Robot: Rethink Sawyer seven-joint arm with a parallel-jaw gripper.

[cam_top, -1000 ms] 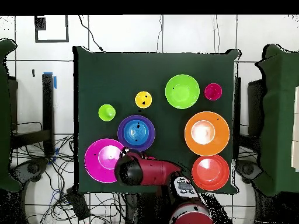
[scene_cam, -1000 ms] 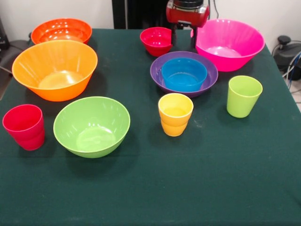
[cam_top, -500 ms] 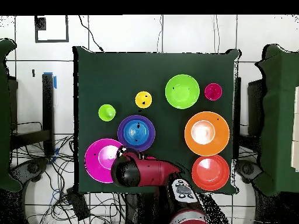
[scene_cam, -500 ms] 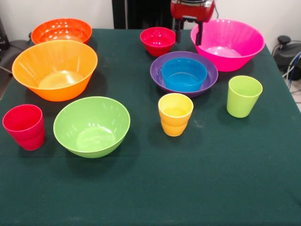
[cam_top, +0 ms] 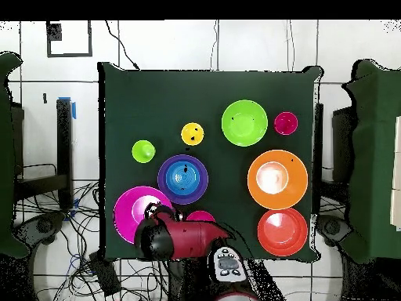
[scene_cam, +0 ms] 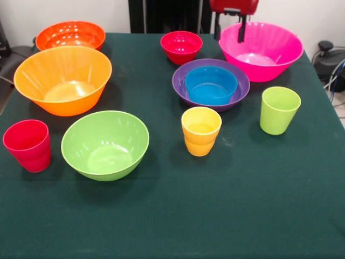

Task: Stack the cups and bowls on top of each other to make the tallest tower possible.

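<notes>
The tower is a purple bowl (scene_cam: 180,81) with the small blue bowl (scene_cam: 211,86) nested in it, at mid table. The small red bowl (scene_cam: 181,46) stands behind it and the large pink bowl (scene_cam: 261,49) to its right. My gripper (scene_cam: 230,29) hangs open and empty at the top edge, above the pink bowl's far left rim. The yellow cup (scene_cam: 201,130) and lime cup (scene_cam: 279,109) stand in front of the tower. The red cup (scene_cam: 28,144) stands at the near left. In the overhead view the gripper's housing hides its fingers.
The lime green bowl (scene_cam: 105,144) stands at the near left. The light orange bowl (scene_cam: 63,78) is behind it and the red-orange bowl (scene_cam: 70,34) is at the far left corner. A black pedestal (scene_cam: 161,15) stands behind the table.
My gripper has risen and moved right in the front view, from beside the small red bowl to above the pink bowl's rim. The bowls and cups have not moved.
</notes>
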